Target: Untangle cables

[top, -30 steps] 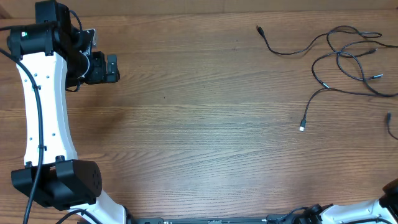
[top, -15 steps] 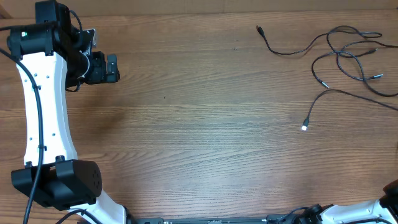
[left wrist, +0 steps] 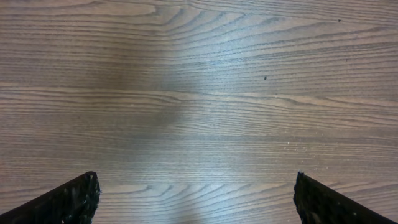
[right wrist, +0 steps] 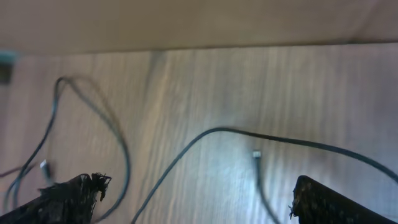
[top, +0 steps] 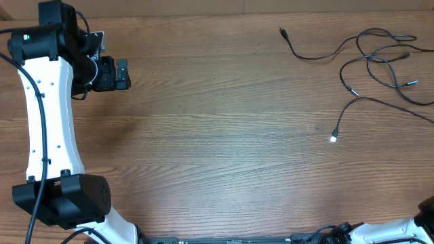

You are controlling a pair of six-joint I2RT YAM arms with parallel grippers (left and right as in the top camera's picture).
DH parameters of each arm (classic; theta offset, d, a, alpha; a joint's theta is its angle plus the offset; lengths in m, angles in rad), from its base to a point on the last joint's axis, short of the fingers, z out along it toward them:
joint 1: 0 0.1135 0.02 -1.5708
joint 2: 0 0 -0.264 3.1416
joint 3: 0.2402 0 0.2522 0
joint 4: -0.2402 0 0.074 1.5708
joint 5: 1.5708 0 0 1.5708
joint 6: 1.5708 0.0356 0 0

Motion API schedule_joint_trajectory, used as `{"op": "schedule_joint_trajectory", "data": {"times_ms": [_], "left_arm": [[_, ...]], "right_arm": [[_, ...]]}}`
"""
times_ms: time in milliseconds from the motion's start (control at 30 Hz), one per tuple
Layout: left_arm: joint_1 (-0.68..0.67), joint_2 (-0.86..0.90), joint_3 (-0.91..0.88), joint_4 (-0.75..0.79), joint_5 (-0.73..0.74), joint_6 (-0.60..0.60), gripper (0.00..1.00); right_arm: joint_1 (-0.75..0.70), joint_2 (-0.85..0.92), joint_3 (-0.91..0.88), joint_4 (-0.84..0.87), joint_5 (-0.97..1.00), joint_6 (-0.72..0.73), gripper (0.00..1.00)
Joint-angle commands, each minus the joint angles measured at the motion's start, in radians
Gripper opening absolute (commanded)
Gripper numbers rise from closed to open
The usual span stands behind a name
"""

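The cables (top: 380,62) lie as a loose tangle of thin black cords at the table's far right. One plug end (top: 283,31) reaches left along the back, and another plug (top: 333,137) lies nearer the middle. My left gripper (top: 123,74) hovers at the far left, away from them; in the left wrist view it (left wrist: 196,177) is open over bare wood. My right gripper (right wrist: 199,183) is open and well above the cords. A black cable (right wrist: 205,138) and a small plug (right wrist: 255,154) lie between its fingers, untouched. The overhead view does not show this gripper.
The left arm's white link (top: 49,108) and black base (top: 64,196) stand along the left edge. The right arm's base (top: 427,207) shows at the bottom right corner. The table's back edge (right wrist: 199,50) runs close behind the cords.
The lower cable's strand has straightened toward the right edge, and its plug has slid slightly right. A short cable piece at the right edge has gone from view. The left arm has not moved.
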Motion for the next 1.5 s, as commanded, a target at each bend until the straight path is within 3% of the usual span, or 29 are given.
{"op": "schedule_joint_trajectory", "data": {"times_ms": [0, 233, 367, 800, 967, 1200, 1467], "left_arm": [[-0.007, 0.004, -0.004, -0.002, 0.011, 0.016, 1.0], [-0.007, 0.004, -0.004, -0.002, 0.01, 0.016, 1.0], [-0.007, 0.004, -0.004, -0.002, 0.011, 0.016, 0.99], [-0.007, 0.004, -0.004, -0.002, 0.01, 0.016, 0.99], [-0.007, 0.004, -0.004, -0.002, 0.011, 0.016, 0.99], [-0.007, 0.004, -0.004, -0.002, 0.011, 0.016, 0.99], [-0.007, 0.004, -0.004, -0.002, 0.01, 0.016, 1.0]], "right_arm": [[0.005, -0.007, 0.026, -0.001, -0.1, -0.075, 1.0], [0.023, -0.008, 0.028, 0.034, -0.365, -0.167, 1.0], [0.091, -0.033, 0.028, 0.031, -0.391, -0.239, 1.0], [0.582, -0.235, 0.028, -0.099, 0.027, -0.343, 1.0], [0.727, -0.228, 0.025, -0.158, 0.067, -0.343, 1.0], [0.814, -0.22, 0.025, -0.187, 0.067, -0.343, 1.0], [0.818, -0.22, 0.025, -0.215, 0.066, -0.343, 1.0]]}}
